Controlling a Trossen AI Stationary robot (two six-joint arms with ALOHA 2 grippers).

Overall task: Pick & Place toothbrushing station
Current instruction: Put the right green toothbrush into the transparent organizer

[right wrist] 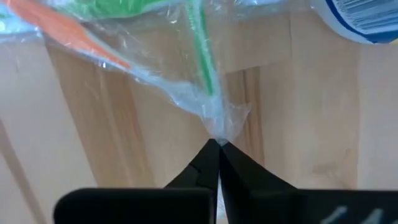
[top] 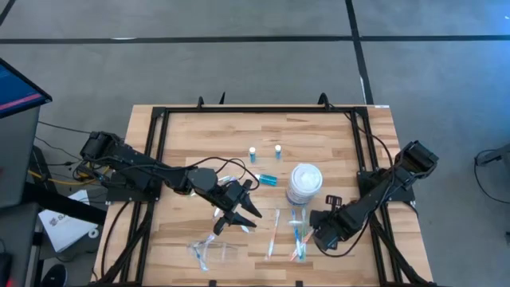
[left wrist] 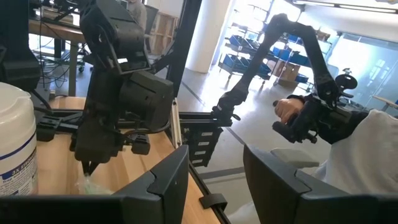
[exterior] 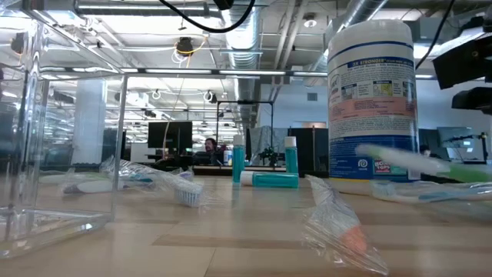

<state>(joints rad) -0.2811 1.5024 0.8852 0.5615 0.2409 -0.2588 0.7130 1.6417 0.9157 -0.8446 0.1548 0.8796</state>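
Observation:
Slim pale toothbrushes (top: pixel 275 231) in crinkly clear plastic lie on the wooden table near its front, right of centre. My right gripper (right wrist: pixel 217 144) points down over them (top: pixel 312 235) and is shut on the clear bag (right wrist: pixel 186 87), which holds a green toothbrush (right wrist: pixel 200 43) beside an orange one (right wrist: pixel 56 28). Two small blue bottles (top: pixel 252 153) (top: pixel 278 150) stand on their bases farther back. A third (top: pixel 267 179) lies on its side. My left gripper (top: pixel 243 209) hovers open above the table's middle, level, with nothing between its fingers (left wrist: pixel 168 180). My right gripper pinches a gathered, crinkled end of the clear bag (right wrist: pixel 219 132) between its two fingertips, coming from above and pointing down. The bag fans out from the pinch with the green toothbrush inside. Whether it still rests on the table I cannot tell.
A white wipes canister (top: pixel 304 182) stands just behind the toothbrushes, close to my right arm. A clear plastic box (top: pixel 211 251) sits near the front edge, left of centre. A black frame (top: pixel 159 119) runs round the table. In the left wrist view a person (left wrist: pixel 311 118) stands beyond the table.

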